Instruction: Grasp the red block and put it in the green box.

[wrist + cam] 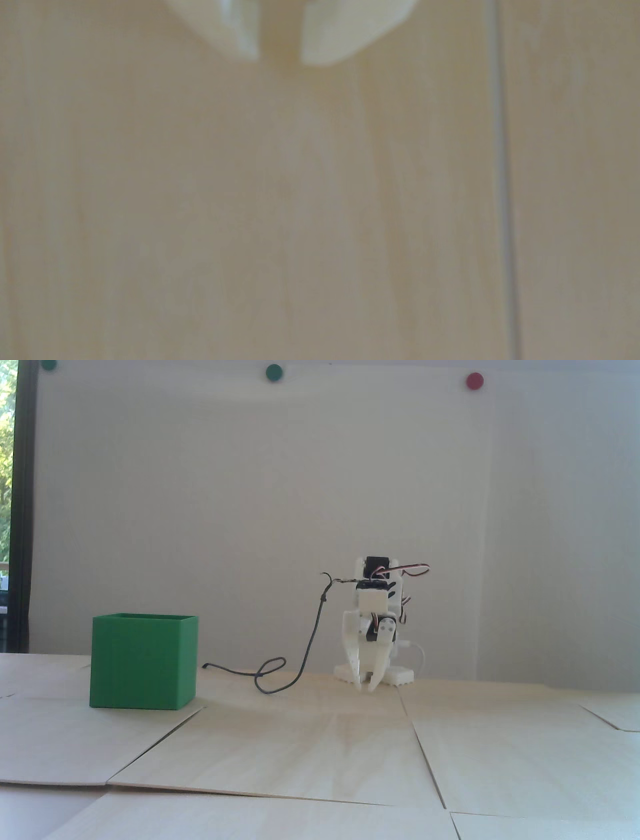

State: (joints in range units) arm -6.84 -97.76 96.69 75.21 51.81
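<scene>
The green box (142, 660) stands on the wooden table at the left in the fixed view, its top open; its inside is hidden from here. The red block shows in neither view. My white arm is folded low at the back centre, with its gripper (366, 687) pointing down, tips just above the table and well to the right of the box. In the wrist view the gripper (280, 59) comes in from the top edge. Its white fingertips (325, 41) stand almost together with only a narrow slit, and nothing is between them.
A dark cable (280, 675) loops over the table between box and arm. The table is made of light wooden panels with seams (502, 173). Round green dots (273, 372) and a red dot (474, 380) are on the white wall behind.
</scene>
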